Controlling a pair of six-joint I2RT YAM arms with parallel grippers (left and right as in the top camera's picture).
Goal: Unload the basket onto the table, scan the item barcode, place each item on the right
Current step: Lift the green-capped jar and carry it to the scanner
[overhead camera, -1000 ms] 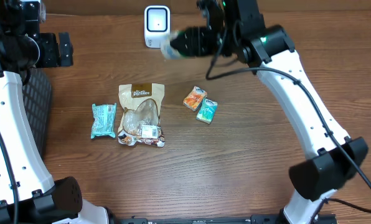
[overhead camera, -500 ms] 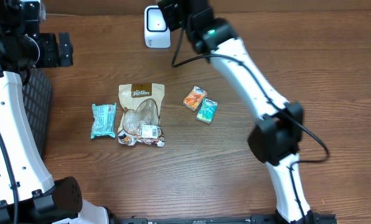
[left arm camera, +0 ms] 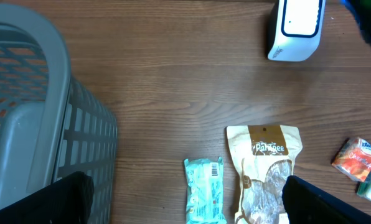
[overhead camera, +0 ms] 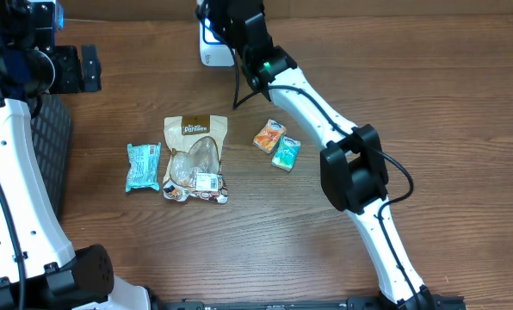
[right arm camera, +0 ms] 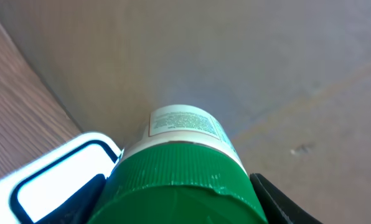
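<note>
You get little readable writing here. The brown pouch [overhead camera: 194,155] carries a white brand name starting "Pan"; the rest is too small to make out. The bottle [right arm camera: 184,177] has a white label covered in fine print, none of it legible. It is green-capped and clamped between your right fingers [right arm camera: 269,199], one on each side of the cap. The label end points away from the wrist camera. It hangs off the tabletop [overhead camera: 411,103], close beside the white scanner [left arm camera: 295,28]; whether they touch is unclear. Your left fingers [left arm camera: 322,202] stand wide apart, holding nothing, near the grey basket [left arm camera: 23,112].
</note>
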